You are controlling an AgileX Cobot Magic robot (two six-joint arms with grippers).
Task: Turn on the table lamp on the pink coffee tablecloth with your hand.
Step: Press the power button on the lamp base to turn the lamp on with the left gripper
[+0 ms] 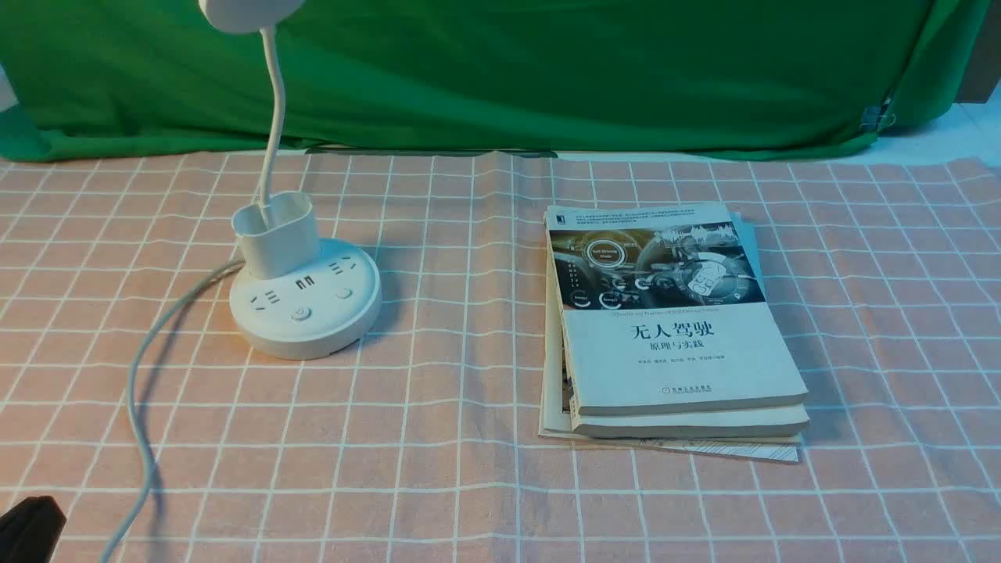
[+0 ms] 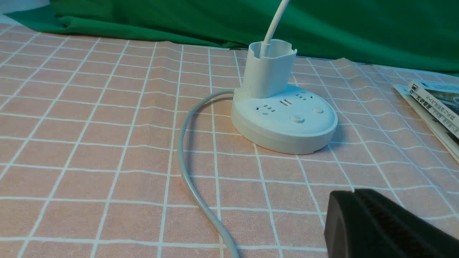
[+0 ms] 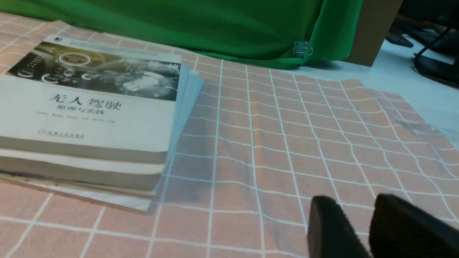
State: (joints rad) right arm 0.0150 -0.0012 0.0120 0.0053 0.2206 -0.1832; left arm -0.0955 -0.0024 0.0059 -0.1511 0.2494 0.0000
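Note:
The white table lamp point(image 1: 305, 309) stands on the left part of the pink coffee tablecloth point(image 1: 438, 438). Its round base carries sockets and a power button point(image 1: 299, 314), with an oval cup, a thin neck and the head point(image 1: 246, 12) cut off by the top edge. Its grey cord point(image 1: 137, 391) runs toward the front left. In the left wrist view the lamp point(image 2: 287, 122) lies ahead of my left gripper point(image 2: 353, 193), which is shut, empty and apart from it. My left gripper shows at the front left corner point(image 1: 31, 528). My right gripper point(image 3: 355, 200) is open and empty above bare cloth.
A stack of books point(image 1: 672, 328) lies right of centre, also seen in the right wrist view point(image 3: 89, 107) and the left wrist view point(image 2: 434, 104). A green backdrop cloth point(image 1: 547, 70) hangs along the far edge. The cord point(image 2: 186, 157) curves between my left gripper and the lamp.

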